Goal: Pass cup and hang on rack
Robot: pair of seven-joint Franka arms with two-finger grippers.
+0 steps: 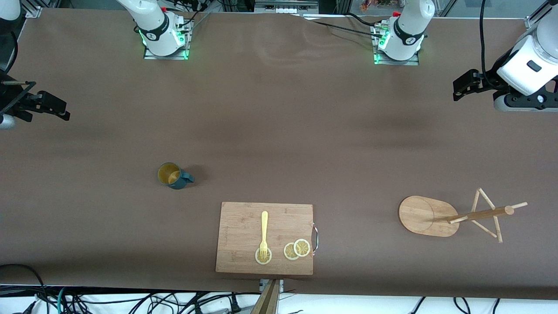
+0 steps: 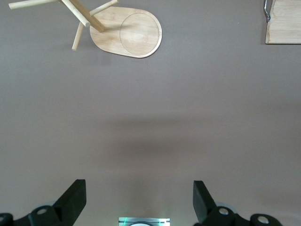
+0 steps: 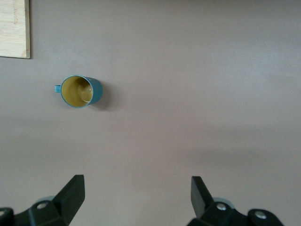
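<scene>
On the table, cup [image 1: 174,175] upright, rack [image 1: 453,214] well apart

cup [image 1: 174,175]: teal, yellow inside — upright, toward the right arm's end
rack [image 1: 453,215]: bamboo, upright — toward the left arm's end

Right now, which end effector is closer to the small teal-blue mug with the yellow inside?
Right. The right end effector hangs open over the table's right-arm end, where the teal-blue mug stands. The left end effector hangs open over the left-arm end, much farther away.
</scene>
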